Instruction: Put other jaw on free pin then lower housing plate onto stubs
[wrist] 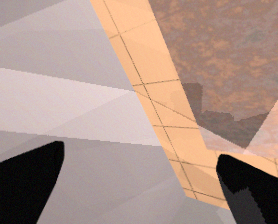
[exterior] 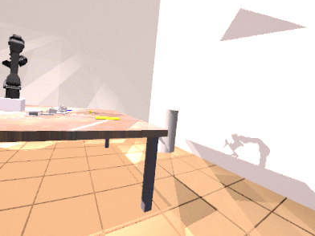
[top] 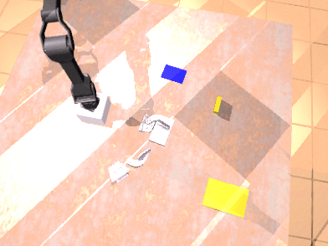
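Observation:
My gripper (wrist: 142, 156) is open in the wrist view, with nothing between its wide-set fingers. They point past the table edge, far from the white parts. In the top view, a pale curved jaw (top: 139, 159) lies loose on the table. A small white piece with raised bits (top: 118, 172) lies just to its lower left. Above and to the right, a white blocky part (top: 159, 136) has a curved piece along its top, and a small angular white part (top: 146, 123) sits close against its left. Which part is the housing plate, and the pins and gear teeth, I cannot make out.
The arm stands on a white base block (top: 93, 116) (exterior: 14, 104). On the table (top: 180, 217) are a flat blue rectangle (top: 173, 74), a small upright yellow bar (top: 217, 105) and a flat yellow rectangle (top: 226, 197) (exterior: 108, 118). A grey cylinder (exterior: 171, 130) stands beyond the table.

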